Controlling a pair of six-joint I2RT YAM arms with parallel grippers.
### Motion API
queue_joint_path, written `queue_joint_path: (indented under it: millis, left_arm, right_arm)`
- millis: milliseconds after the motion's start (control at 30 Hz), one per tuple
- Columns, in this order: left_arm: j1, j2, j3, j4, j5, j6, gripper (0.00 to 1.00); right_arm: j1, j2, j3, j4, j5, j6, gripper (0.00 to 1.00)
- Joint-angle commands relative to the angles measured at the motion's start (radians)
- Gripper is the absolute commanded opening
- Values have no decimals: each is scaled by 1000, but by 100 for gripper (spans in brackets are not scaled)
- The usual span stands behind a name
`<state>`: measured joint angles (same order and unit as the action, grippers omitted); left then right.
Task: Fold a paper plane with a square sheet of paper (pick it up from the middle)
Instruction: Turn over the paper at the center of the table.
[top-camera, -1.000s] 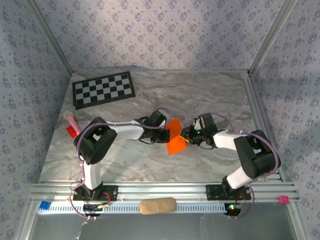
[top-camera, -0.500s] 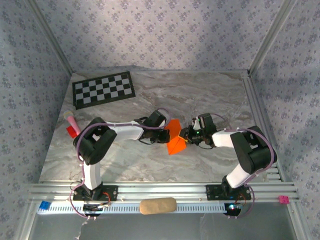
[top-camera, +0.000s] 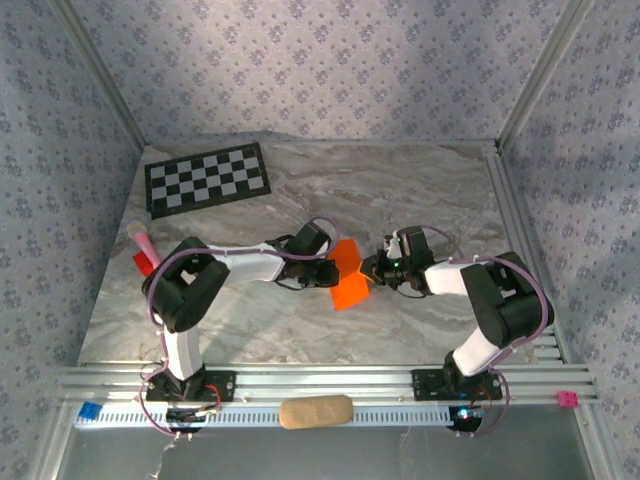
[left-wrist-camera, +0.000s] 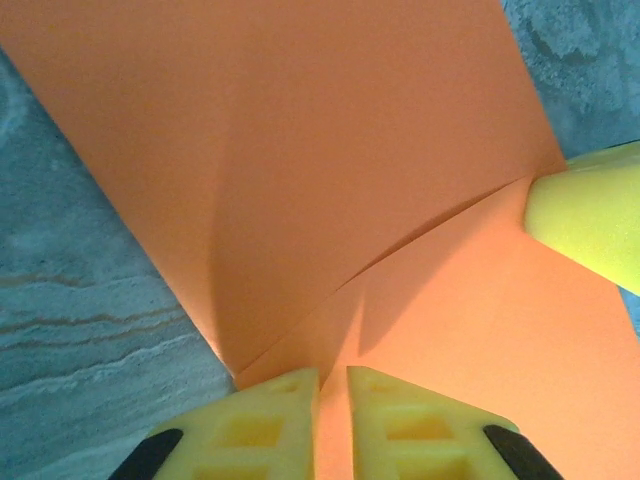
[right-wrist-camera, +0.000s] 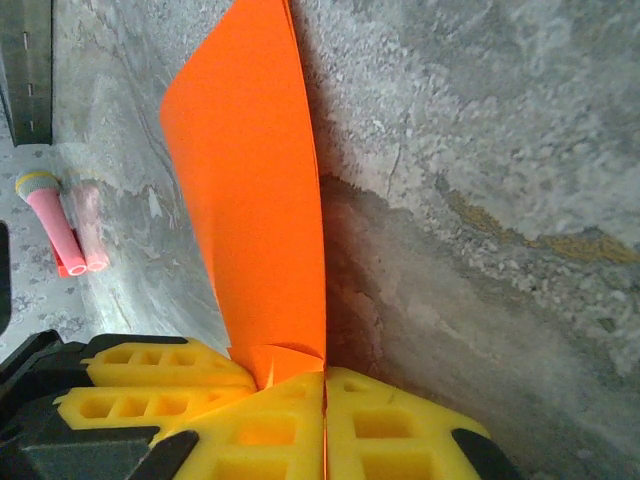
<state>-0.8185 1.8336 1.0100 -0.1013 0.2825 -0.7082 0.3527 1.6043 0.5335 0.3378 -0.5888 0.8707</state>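
Two tools (top-camera: 336, 270) (right-wrist-camera: 322, 385) pinch paper (right-wrist-camera: 255, 200); pink object (right-wrist-camera: 62, 225) behind.

Top camera high behind bases, facing table (top-camera: 420, 190); both wrist cameras close on orange paper (left-wrist-camera: 300, 180).

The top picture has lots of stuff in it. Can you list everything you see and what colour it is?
square sheet of paper: one, bright orange, creased, mid-table between both tools
checkerboard sheet: one, black and white, far left of table
small object: one, red and pink, left edge
pad: one, tan, on the near rail
table: one, grey marble
left tool: yellow fingers, nearly shut on the paper
right tool: yellow fingers, shut on the paper's edge
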Motion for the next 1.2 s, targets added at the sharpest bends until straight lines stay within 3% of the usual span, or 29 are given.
queue_joint_path:
  millis: [0, 267, 467, 600, 667, 833, 1033, 1100, 1167]
  left_arm:
    - [-2, -63, -19, 6, -24, -7, 18]
    - [4, -145, -53, 3, -63, -9, 20]
    - [8, -299, -117, 14, -207, -12, 20]
    - [27, -421, -176, 7, -319, -30, 21]
    - [40, -483, -212, -1, -378, -62, 31]
    - [85, -631, -305, 4, -441, -97, 39]
    - [127, -803, -393, -19, -510, -128, 54]
    - [147, -853, -421, -11, -499, -110, 56]
    - [167, -903, -447, 4, -477, -83, 66]
  right_arm:
    - [-10, 6, -3, 10, -18, -15, 6]
    - [-11, -20, 13, -12, -25, -29, 3]
    - [-2, -176, 87, -307, 133, -193, 2]
    - [25, -276, 197, -592, 329, -344, 2]
    - [45, -311, 248, -707, 435, -394, 2]
    - [102, -331, 397, -1006, 775, -425, 2]
    - [255, -239, 558, -1232, 1203, -429, 2]
    - [296, -181, 595, -1259, 1258, -423, 1]
    - [350, -111, 625, -1262, 1292, -415, 1]
